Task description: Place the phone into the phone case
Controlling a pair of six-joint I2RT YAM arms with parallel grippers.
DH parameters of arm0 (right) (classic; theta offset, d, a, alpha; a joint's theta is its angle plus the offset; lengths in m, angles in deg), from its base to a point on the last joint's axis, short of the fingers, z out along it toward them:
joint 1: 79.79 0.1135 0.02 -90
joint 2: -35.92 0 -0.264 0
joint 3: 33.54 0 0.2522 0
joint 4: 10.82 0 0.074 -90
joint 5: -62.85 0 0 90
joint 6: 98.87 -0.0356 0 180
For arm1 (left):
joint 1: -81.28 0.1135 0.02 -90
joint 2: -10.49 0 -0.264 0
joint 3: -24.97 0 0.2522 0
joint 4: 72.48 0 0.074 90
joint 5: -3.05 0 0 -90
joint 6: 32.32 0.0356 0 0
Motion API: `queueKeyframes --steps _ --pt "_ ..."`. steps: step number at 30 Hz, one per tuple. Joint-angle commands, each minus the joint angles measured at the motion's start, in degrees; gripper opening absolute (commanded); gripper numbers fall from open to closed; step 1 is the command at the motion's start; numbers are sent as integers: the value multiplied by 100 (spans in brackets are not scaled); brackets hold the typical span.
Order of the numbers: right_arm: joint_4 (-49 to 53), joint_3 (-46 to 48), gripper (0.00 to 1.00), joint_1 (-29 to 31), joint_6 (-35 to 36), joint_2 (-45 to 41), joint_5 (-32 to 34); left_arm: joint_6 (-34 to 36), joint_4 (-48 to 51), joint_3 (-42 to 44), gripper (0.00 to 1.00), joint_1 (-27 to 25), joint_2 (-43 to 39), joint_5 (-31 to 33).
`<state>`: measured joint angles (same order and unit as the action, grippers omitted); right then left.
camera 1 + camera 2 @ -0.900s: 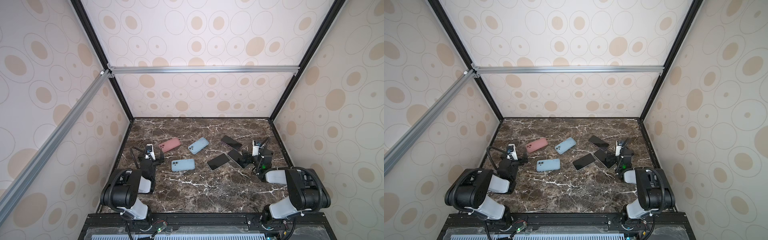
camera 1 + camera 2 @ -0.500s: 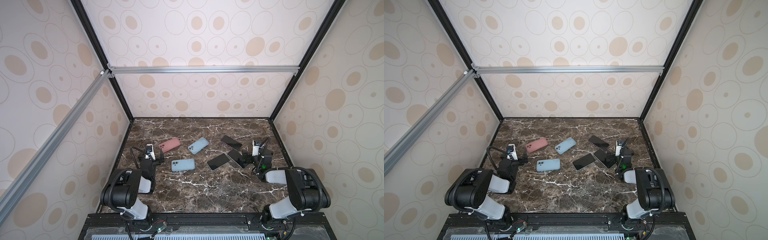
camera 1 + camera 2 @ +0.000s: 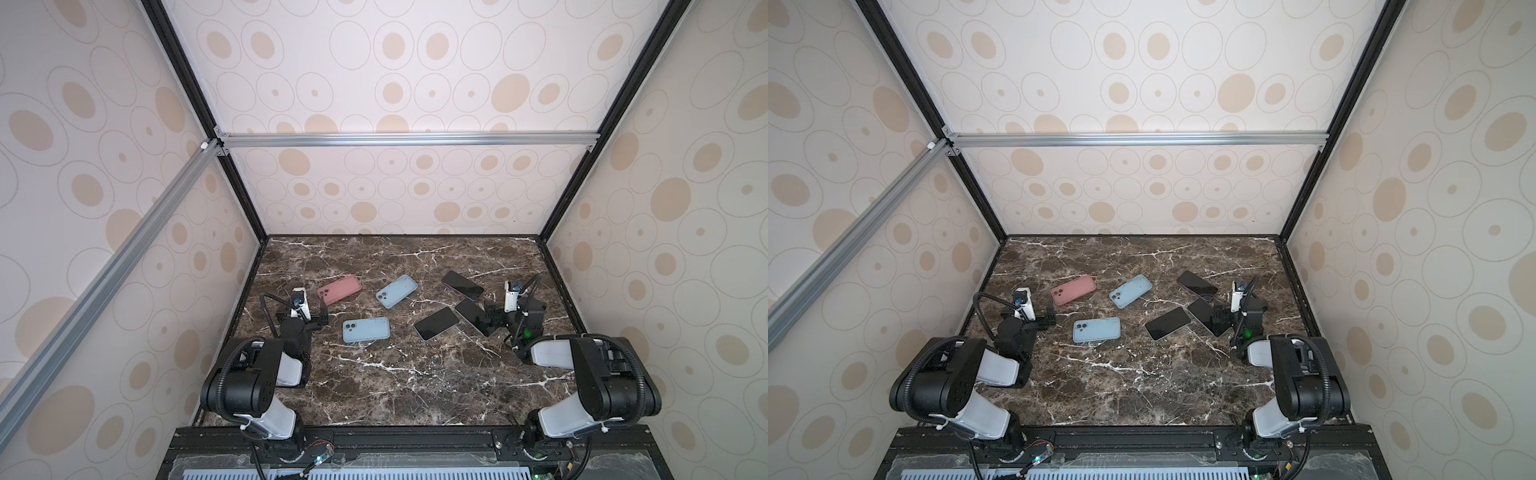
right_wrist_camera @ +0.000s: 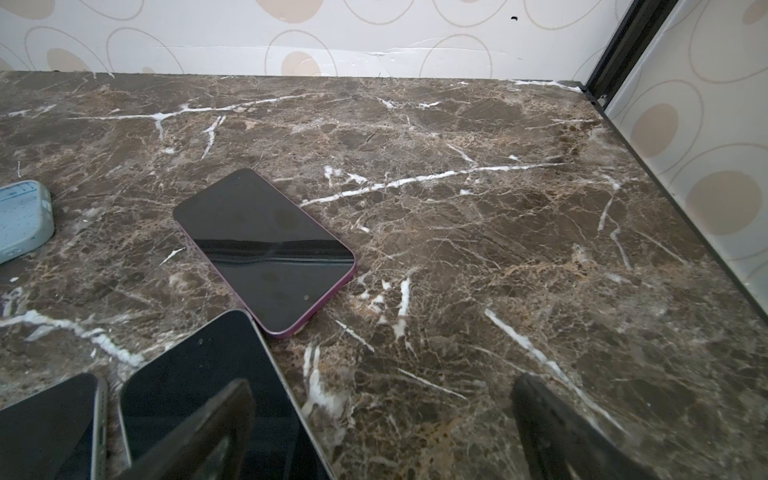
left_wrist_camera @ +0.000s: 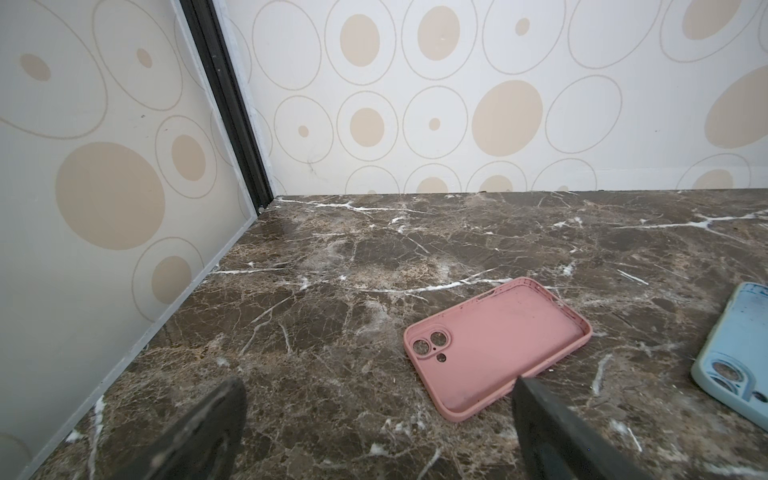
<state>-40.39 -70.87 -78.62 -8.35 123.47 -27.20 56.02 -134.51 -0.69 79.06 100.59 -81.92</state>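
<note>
Phone [image 3: 436,323] & pink case [image 3: 338,289] on brown marble tabletop [image 3: 395,386] w/ dotted walls [image 3: 395,83] — left pincer [image 5: 376,382], right pincer [image 4: 382,384] spread, empty.

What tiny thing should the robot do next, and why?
Probably slide the open right gripper sideways until it straddles the nearest phone. Its jaws stand wide and empty, with only one finger over that phone, which lies flat on the table. The pink case lies empty, opening up, by the open left gripper.

Pink case [image 3: 339,289] — beside left pincer [image 3: 308,314]
</note>
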Motion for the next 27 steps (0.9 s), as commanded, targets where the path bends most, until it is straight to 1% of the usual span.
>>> queueKeyframes --steps 1,24,27 --pt "-121 -119 100 22 55 66 5 113 -133 -137 100 54 51 -3" --pt "-152 -85 100 19 53 42 50 100 -160 -119 100 59 33 37" --pt "-89 -119 100 20 -25 -39 202 38 223 -206 100 58 -252 182"
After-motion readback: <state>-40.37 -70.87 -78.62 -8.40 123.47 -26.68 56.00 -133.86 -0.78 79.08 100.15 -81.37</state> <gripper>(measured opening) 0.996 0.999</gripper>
